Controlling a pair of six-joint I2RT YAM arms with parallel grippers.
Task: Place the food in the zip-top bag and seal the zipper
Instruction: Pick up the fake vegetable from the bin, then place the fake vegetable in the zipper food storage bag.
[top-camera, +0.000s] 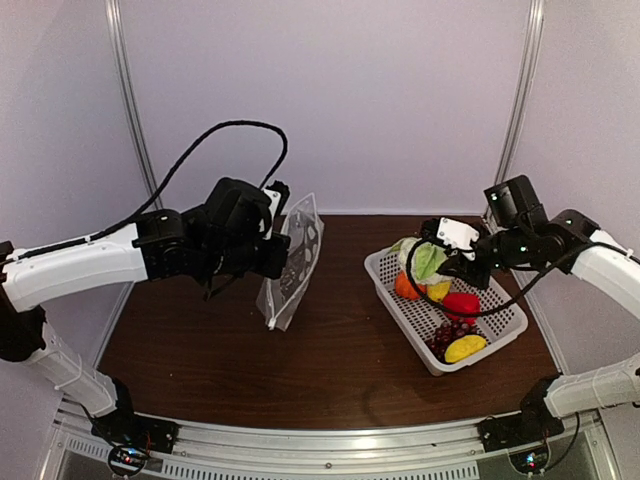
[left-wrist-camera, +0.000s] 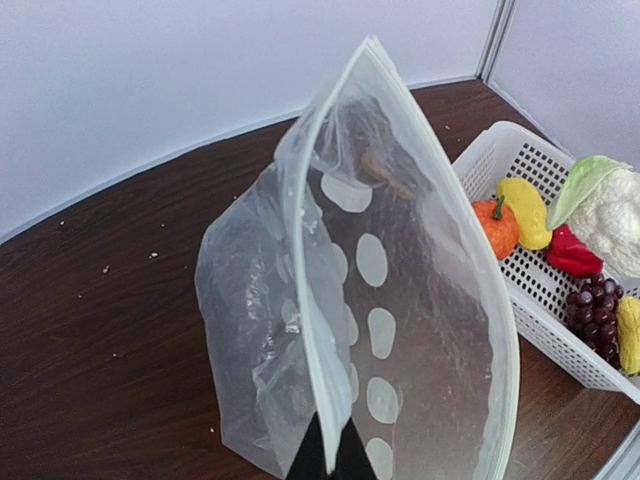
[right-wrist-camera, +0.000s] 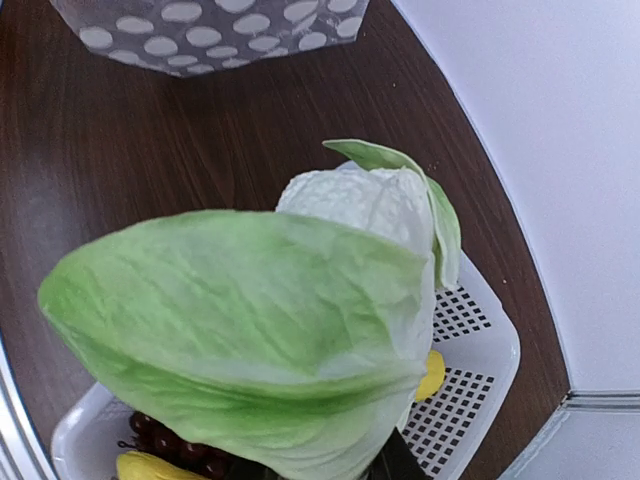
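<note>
clear plastic printed with white dots, the zip-top bag (top-camera: 300, 250) is hanging upright over the left middle of the dark wooden bench (top-camera: 330, 370). the left end effector (left-wrist-camera: 330, 460) is pinching it at the mouth edge. in the left wrist view the dark fingers are closing narrowly on the pale zipper (left-wrist-camera: 312, 310), which is running up from the grip, over the top and down the far side, so the two lips are standing wide apart. whether the bag's lower corner is touching the bench i cannot tell.

the right end effector (top-camera: 440, 255) is gripping the cauliflower (top-camera: 420, 258) by its green leaves, over the far end of the white mesh basket (top-camera: 440, 365) on the right side of the bench, well apart from the bag. in the right wrist view one big leaf is filling most of the picture and hiding the fingers almost wholly.

the rest of the food is lying in the basket: the orange pumpkin (top-camera: 405, 287) and a yellow piece (top-camera: 438, 290) are sitting just beside each other at the far end. the red pepper (top-camera: 460, 303) is next to them, and the dark red grape bunch (top-camera: 450, 335) and a second yellow piece (top-camera: 465, 347) are at the near end.
</note>
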